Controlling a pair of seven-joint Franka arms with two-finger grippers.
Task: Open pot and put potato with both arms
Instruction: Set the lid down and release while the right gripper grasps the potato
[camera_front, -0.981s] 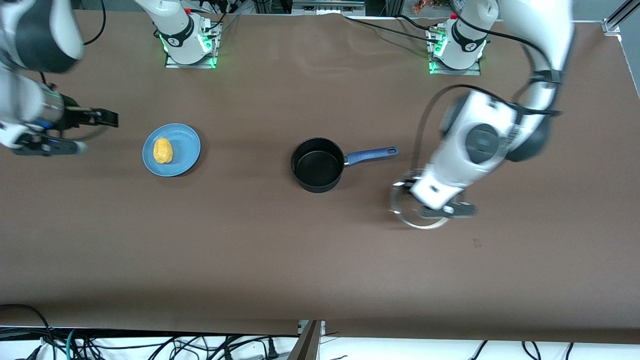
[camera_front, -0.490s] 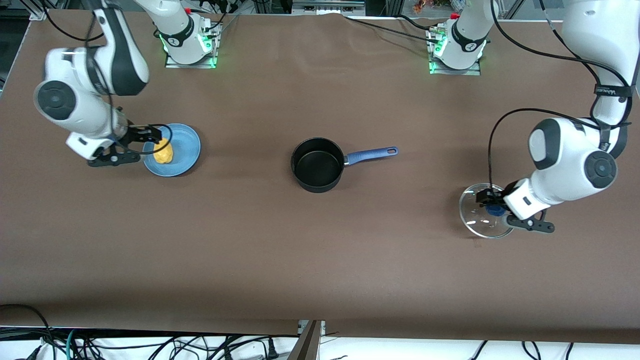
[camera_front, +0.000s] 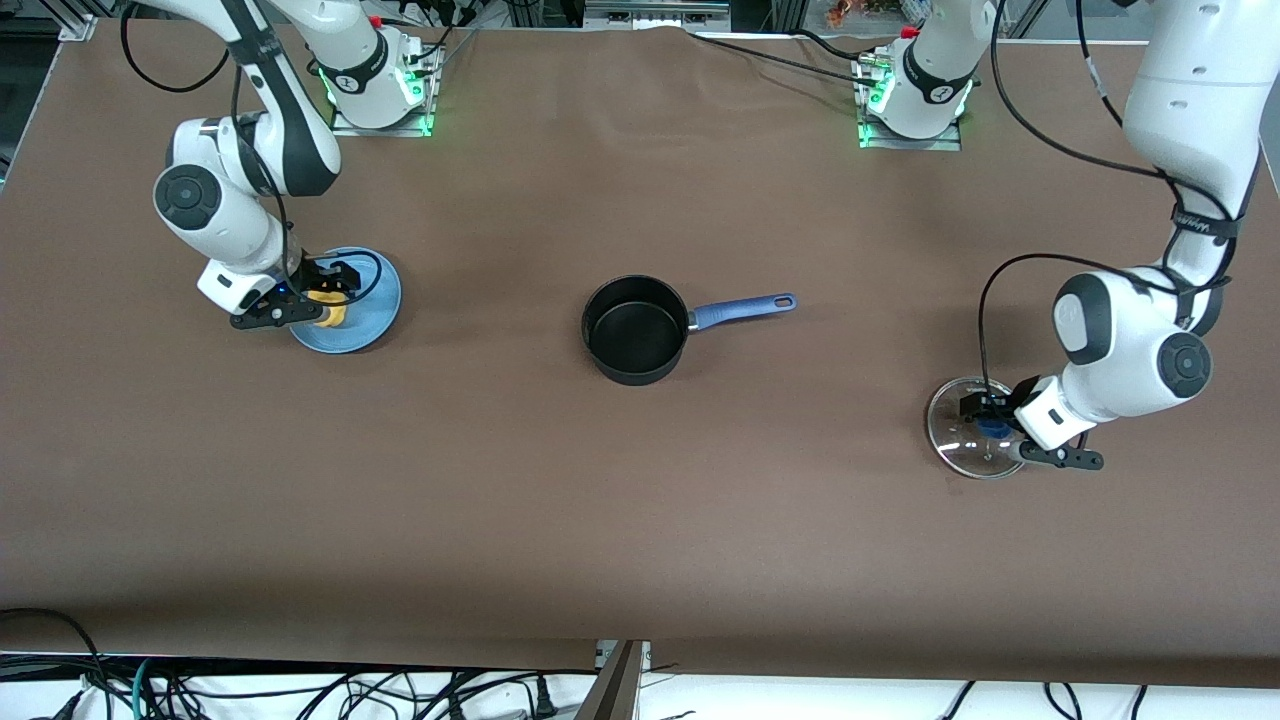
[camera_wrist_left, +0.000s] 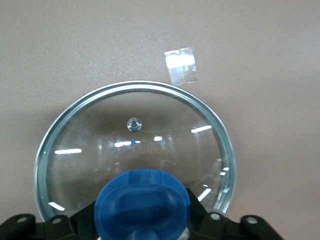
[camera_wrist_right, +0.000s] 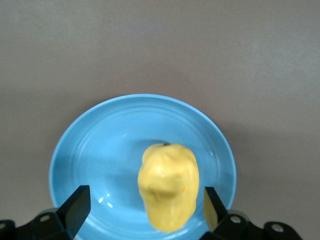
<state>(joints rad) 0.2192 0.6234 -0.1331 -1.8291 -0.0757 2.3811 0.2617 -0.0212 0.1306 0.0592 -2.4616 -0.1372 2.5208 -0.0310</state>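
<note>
Lid (camera_front: 970, 441) noted flat on the table (camera_front: 640, 530), nearer the front camera than the pot (camera_front: 636, 330) and well apart from it toward the left arm's end. Left gripper (camera_front: 985, 420) is set low at the blue knob (camera_wrist_left: 142, 207), jaws flanking it; whether the knob is gripped cannot be told.

Pot stands uncovered and empty at mid-table.

Potato (camera_wrist_right: 169, 192) lies on the blue plate (camera_wrist_right: 95, 150), well apart from the pot toward the right arm's end. Right gripper (camera_front: 322, 297) is lowered over it, jaws spread either side, apparently not touching.

Opening is judged done; potato pick-up is in hand. Next, closure on the potato, a lift, and carriage over the pot's mouth are called for.
</note>
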